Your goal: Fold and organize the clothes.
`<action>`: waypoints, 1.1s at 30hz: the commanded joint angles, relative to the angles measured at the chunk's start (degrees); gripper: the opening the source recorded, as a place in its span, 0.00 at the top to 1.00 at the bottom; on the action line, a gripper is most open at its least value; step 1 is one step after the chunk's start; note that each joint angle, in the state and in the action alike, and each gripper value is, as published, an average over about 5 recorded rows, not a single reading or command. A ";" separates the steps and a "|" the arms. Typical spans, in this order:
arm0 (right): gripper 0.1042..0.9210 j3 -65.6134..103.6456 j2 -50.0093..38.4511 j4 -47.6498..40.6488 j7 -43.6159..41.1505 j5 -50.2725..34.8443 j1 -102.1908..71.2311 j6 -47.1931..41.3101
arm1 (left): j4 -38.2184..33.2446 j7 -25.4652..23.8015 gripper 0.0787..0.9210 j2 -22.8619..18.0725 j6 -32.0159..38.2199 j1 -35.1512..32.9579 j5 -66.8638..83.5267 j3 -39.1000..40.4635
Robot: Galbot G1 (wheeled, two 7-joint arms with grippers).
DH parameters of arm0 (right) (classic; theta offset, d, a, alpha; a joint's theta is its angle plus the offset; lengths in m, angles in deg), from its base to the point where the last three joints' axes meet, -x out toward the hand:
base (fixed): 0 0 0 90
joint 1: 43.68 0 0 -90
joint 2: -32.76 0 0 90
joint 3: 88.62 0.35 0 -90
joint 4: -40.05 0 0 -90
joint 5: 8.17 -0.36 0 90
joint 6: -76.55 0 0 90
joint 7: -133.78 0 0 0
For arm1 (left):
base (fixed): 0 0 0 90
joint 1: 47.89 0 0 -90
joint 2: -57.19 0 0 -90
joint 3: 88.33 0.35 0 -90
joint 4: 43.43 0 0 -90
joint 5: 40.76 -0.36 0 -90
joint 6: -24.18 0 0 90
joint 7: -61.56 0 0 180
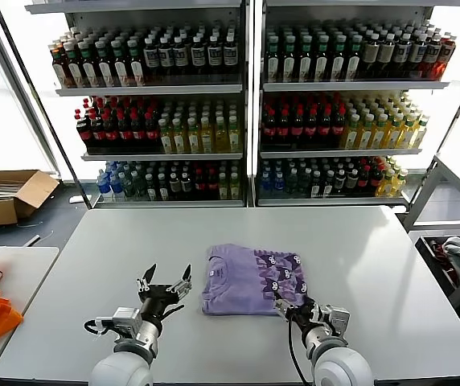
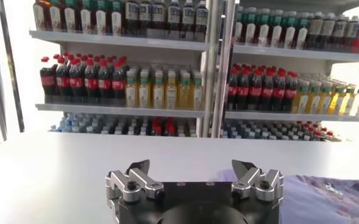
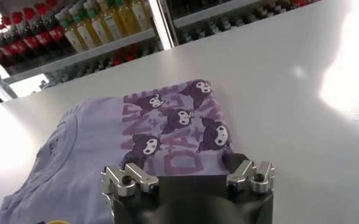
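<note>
Head view: a folded lavender T-shirt (image 1: 252, 279) lies mid-table (image 1: 375, 265), left gripper (image 1: 166, 286) spread wide beside it. Right wrist view: right gripper (image 3: 188, 176), jaws apart, at the shirt's edge; a snag could undo the fold.

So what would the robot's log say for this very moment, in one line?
T-shirt: folded on table | left gripper: open, beside shirt, empty | right gripper: at shirt's near edge | step: fold done
</note>
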 commanded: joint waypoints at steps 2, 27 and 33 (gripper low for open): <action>0.12 3.68 -0.75 10.68 -2.57 12.72 -3.99 -0.02 | -1.31 -0.84 0.12 -0.80 1.93 -0.75 -0.24 -0.52; 0.12 21.72 -2.39 7.87 -13.05 28.95 -7.18 5.07 | -5.31 -4.40 0.12 -1.93 8.10 -5.19 -6.43 -4.75; 0.12 20.93 -2.68 8.33 -13.20 28.97 -7.17 4.50 | -6.13 -4.17 0.12 -1.83 9.02 -5.70 -6.70 -4.43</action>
